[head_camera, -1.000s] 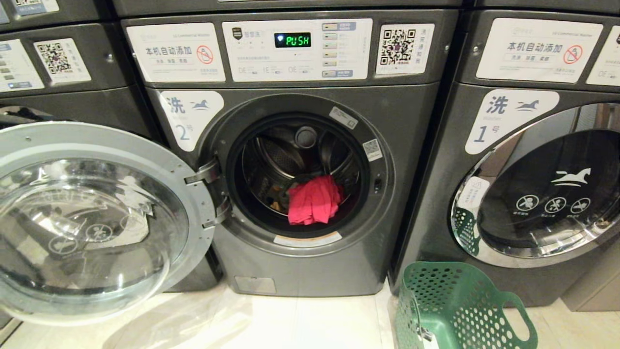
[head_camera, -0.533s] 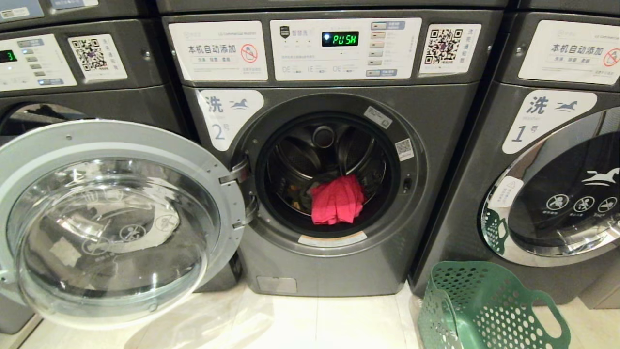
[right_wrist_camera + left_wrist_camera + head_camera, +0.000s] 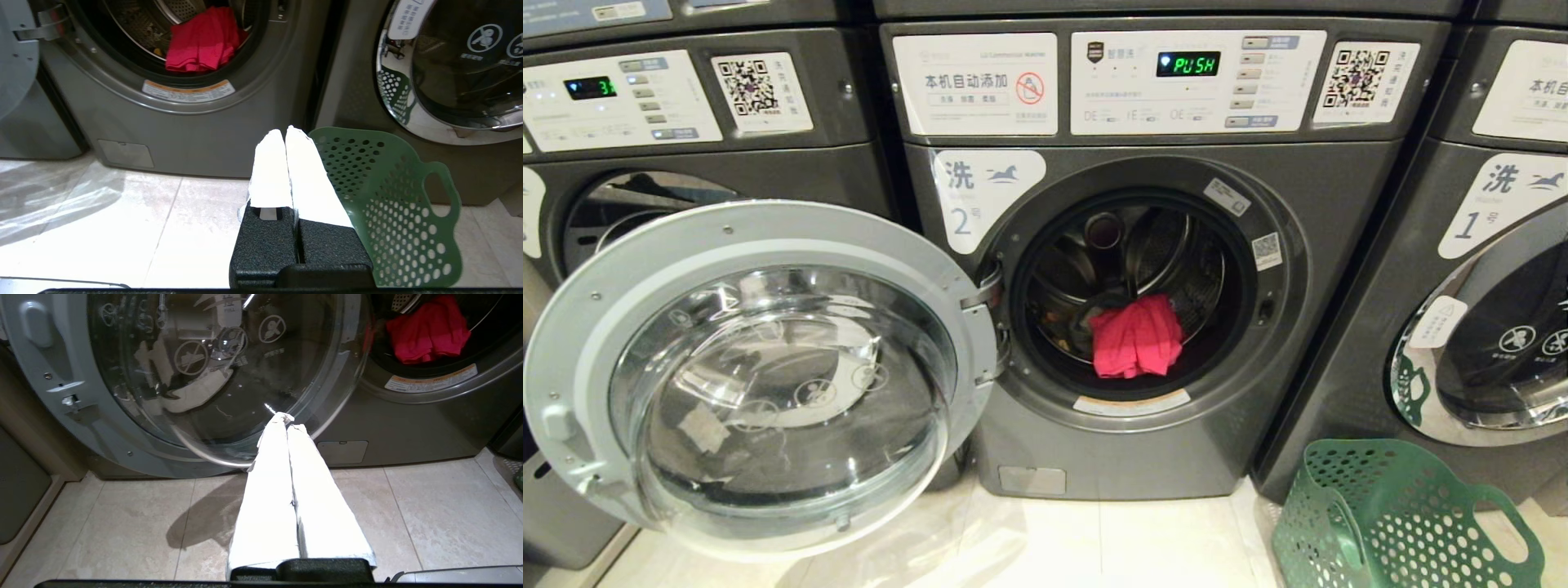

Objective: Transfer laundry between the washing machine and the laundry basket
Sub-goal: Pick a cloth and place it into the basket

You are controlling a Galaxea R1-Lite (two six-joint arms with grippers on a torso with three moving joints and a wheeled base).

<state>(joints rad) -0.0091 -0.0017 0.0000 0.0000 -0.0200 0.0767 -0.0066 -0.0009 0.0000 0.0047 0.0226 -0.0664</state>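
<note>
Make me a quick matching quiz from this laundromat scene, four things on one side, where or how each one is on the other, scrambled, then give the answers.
Things:
1. red garment
2. green basket
3. door of washer 2
4. washer 1 door

States:
A. swung wide open
B. lying inside the drum
C. closed
D. standing on the floor in front of washer 1

Pairs: 1-B, 2-D, 3-A, 4-C

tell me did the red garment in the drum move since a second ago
No. The red garment sits at the same spot against the drum opening; only the camera shifted.
</note>
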